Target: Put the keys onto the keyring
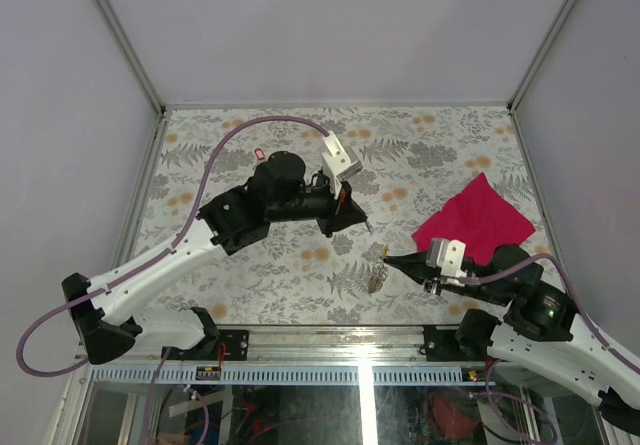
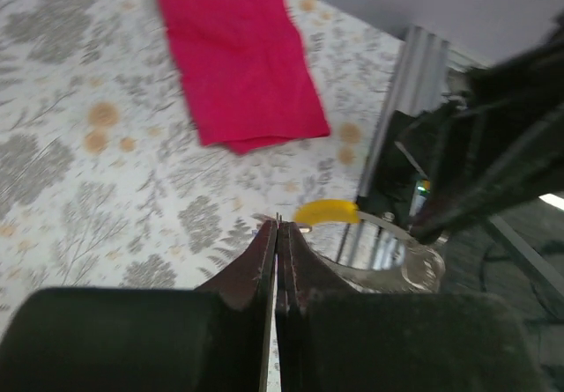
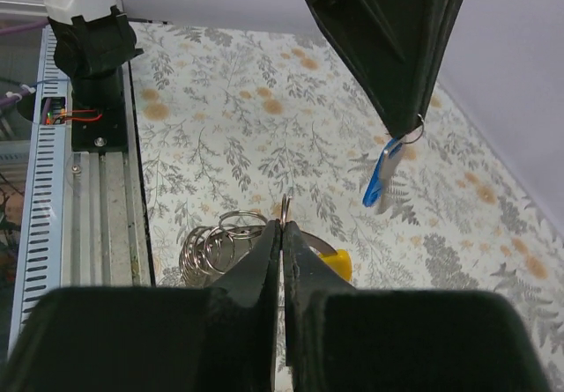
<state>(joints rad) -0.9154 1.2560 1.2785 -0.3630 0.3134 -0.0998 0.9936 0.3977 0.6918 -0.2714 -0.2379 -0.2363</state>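
My right gripper (image 3: 283,226) is shut on the keyring (image 3: 285,203), a thin silvery loop held upright. A chain of small rings (image 3: 214,240) hangs from it, and a yellow key head (image 3: 336,263) sits just behind the fingers. My left gripper (image 1: 352,215) is shut on the small ring of a blue-headed key (image 3: 380,177), which dangles from its tips above the table, up and to the left of the keyring (image 1: 383,257). A red key (image 1: 260,153) lies on the table behind the left arm. No black key shows.
A magenta cloth (image 1: 476,220) lies at the right, just behind the right arm; it also shows in the left wrist view (image 2: 238,57). A metal rail (image 1: 330,337) runs along the table's near edge. Grey walls enclose the table.
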